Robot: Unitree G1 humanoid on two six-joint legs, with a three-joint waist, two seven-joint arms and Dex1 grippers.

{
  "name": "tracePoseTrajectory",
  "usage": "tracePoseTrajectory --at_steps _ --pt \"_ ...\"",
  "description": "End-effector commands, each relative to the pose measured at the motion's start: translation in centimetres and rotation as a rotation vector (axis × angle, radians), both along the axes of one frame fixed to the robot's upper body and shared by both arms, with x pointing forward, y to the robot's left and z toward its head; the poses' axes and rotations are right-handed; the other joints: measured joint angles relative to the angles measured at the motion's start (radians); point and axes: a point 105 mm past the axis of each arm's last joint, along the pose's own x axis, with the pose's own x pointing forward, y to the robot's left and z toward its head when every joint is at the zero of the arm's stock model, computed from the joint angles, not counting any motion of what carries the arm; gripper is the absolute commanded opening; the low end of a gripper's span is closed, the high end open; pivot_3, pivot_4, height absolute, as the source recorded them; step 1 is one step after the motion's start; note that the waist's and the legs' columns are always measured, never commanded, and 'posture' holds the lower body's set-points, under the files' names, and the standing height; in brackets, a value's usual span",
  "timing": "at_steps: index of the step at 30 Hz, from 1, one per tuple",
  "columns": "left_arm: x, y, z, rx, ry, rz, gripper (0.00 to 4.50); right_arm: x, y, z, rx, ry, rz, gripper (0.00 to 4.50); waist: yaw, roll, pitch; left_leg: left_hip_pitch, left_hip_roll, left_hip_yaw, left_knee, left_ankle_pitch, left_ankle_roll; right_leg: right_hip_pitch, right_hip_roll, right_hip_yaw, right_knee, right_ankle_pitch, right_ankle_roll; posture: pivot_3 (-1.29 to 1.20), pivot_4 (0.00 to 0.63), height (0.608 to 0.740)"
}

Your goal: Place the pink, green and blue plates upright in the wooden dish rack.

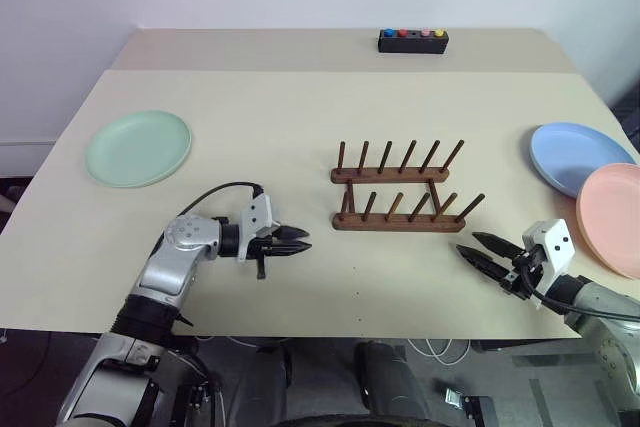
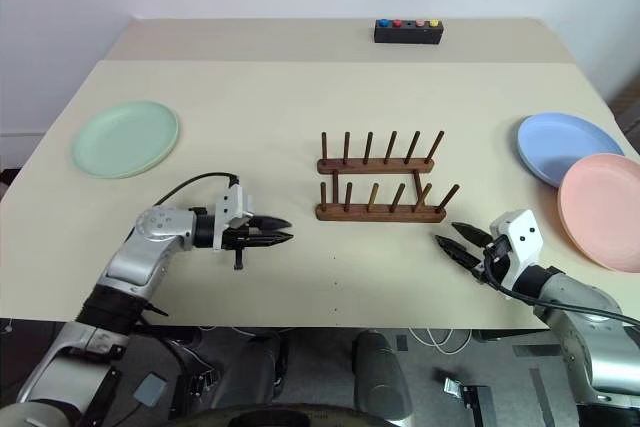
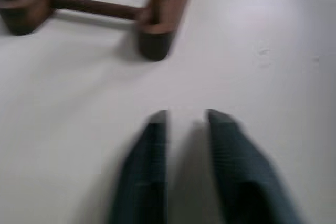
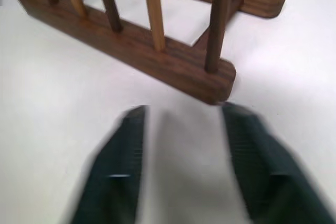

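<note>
The wooden dish rack [image 1: 400,192] stands empty at the table's middle, its pegs upright. Flat on the table at the far left lies the green plate [image 1: 138,148]. On the right, the blue plate [image 1: 575,152] lies flat with the pink plate [image 1: 615,215] just in front of it, overlapping its edge. My left gripper [image 1: 303,241] hovers low, left of the rack's near rail, pointing at it, fingers slightly apart with nothing between them. To the rack's right front, my right gripper [image 1: 470,245] points toward it with its fingers apart and empty. The right wrist view shows the rack's rail end [image 4: 157,61] close ahead.
A black box with coloured buttons [image 1: 412,41] sits at the table's back edge. The pink plate lies near the table's right edge. Bare tabletop [image 1: 260,107] spreads between the green plate and the rack.
</note>
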Motion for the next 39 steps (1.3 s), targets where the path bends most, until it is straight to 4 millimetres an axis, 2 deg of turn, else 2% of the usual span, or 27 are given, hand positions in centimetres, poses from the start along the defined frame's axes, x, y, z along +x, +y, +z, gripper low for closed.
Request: tracePoseTrajectory --at_steps 1,6,13,23,32,39 --pt "-0.6 -1.5 1.1 -0.026 -0.038 -0.023 0.0 -0.1 0.5 1.2 -0.01 -0.034 0.053 0.04 -0.002 0.0 0.0 0.0 0.0 0.0 0.0 0.0 0.0 0.0 0.0 0.0 0.0 0.0 0.0 0.0 0.15 0.73" --pt "-0.5 -3.3 0.2 0.006 -0.034 -0.015 0.0 1.2 2.7 0.9 -0.052 -0.031 0.093 0.01 -0.006 0.0 0.0 0.001 0.0 0.0 -0.001 0.0 0.0 0.0 0.0 0.0 0.0 0.0 0.0 0.0 0.15 0.73" --pt "0.3 -4.8 0.0 0.007 -0.066 0.042 0.0 3.1 3.3 -0.6 -0.157 -0.026 0.062 0.01 0.001 0.0 0.0 0.0 0.0 0.0 0.0 0.0 0.0 0.0 0.0 0.0 0.0 0.0 0.0 0.0 0.15 0.73" --pt "4.5 -4.6 0.2 -0.011 -0.209 0.285 0.0 5.9 2.9 -0.9 -0.235 -0.089 0.014 0.01 -0.003 -0.001 0.0 0.003 0.0 0.0 0.0 0.0 0.0 0.003 0.0 0.0 0.0 0.0 0.0 0.0 0.15 0.73" --pt "5.6 -4.7 0.3 -0.017 -0.24 0.331 0.0 8.7 2.8 -0.5 -0.258 -0.166 -0.046 0.01 -0.003 -0.001 -0.001 0.004 0.0 0.0 0.0 0.0 0.0 0.004 0.0 0.0 0.0 0.0 0.0 0.0 0.15 0.73" --pt "6.6 -4.3 0.1 -0.016 -0.252 0.392 0.0 9.3 3.1 -0.4 -0.266 -0.193 -0.047 0.01 -0.003 0.0 -0.001 0.004 -0.001 0.0 0.0 0.0 0.0 0.004 0.0 0.0 0.0 0.001 0.001 0.0 0.15 0.73"
